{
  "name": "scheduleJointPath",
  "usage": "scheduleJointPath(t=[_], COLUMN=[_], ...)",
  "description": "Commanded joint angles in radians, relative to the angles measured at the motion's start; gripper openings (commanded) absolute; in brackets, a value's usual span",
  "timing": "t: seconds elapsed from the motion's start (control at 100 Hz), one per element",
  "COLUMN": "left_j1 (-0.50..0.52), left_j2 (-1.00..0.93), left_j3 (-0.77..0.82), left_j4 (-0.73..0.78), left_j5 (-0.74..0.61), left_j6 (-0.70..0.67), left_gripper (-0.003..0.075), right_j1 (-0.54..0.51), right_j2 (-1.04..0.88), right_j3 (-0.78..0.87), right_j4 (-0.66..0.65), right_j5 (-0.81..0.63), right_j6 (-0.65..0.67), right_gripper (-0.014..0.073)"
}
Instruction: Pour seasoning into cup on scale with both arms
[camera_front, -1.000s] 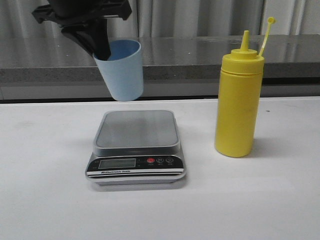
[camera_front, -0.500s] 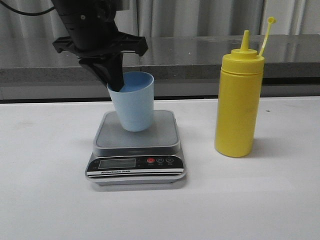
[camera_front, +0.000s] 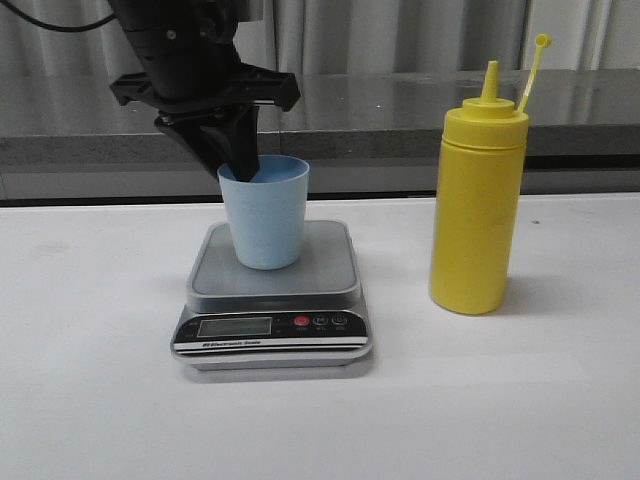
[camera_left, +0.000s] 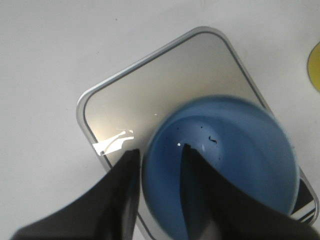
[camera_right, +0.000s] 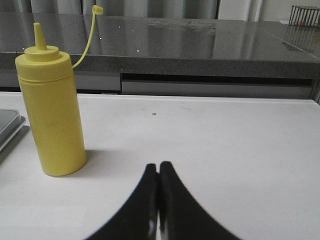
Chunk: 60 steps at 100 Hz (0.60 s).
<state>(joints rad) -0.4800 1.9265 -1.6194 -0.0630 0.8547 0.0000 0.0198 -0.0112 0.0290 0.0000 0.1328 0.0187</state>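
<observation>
The light blue cup (camera_front: 265, 213) stands upright on the platform of the silver scale (camera_front: 275, 295). My left gripper (camera_front: 243, 168) hangs over the cup's left rim, one finger inside and one outside. In the left wrist view the fingers of the left gripper (camera_left: 160, 148) straddle the wall of the cup (camera_left: 235, 160) with a gap, so it is open. The yellow seasoning bottle (camera_front: 477, 195) stands right of the scale, cap strap up. My right gripper (camera_right: 159, 166) is shut and empty, to the right of the bottle (camera_right: 51, 107).
The scale's platform (camera_left: 150, 95) shows bare beside the cup. A dark grey counter ledge (camera_front: 420, 110) runs along the back of the white table (camera_front: 500, 400). The scale's edge (camera_right: 9, 127) shows in the right wrist view.
The cup came down from above the scale, tilted, and now stands upright on the platform. The left fingers have loosened from its rim. The bottle has not moved.
</observation>
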Motion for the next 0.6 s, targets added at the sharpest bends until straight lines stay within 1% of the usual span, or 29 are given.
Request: scheduleJointPath(t=[0.0, 0.22, 0.27, 0.42, 0.59], left_j1=[-0.005, -0.005, -0.003, 0.01, 0.055], left_j2=[-0.057, -0.059, -0.064, -0.091, -0.137], left_j3=[-0.055, -0.115, -0.115, -0.115, -0.115], left_j4=[-0.007, -0.003, -0.003, -0.001, 0.012], left_j5=[-0.02, 0.026, 0.028, 0.047, 0.071], left_j6=[0.0, -0.008, -0.014, -0.015, -0.015], left_gripper=[0.0214, 0.0204, 0.0186, 0.01, 0.002], right_j1=[-0.005, -0.005, -0.005, -0.005, -0.005], right_j2=[-0.023, -0.023, -0.023, -0.023, -0.023], right_j3=[-0.016, -0.016, -0.016, -0.016, -0.016], right_j4=[-0.013, -0.013, -0.013, -0.013, -0.013], right_j5=[-0.081, -0.081, -0.081, -0.081, -0.081], right_j6=[0.001, 0.001, 0.001, 0.001, 0.001], right_gripper=[-0.0039, -0.0039, -0.0039, -0.0039, -0.0039])
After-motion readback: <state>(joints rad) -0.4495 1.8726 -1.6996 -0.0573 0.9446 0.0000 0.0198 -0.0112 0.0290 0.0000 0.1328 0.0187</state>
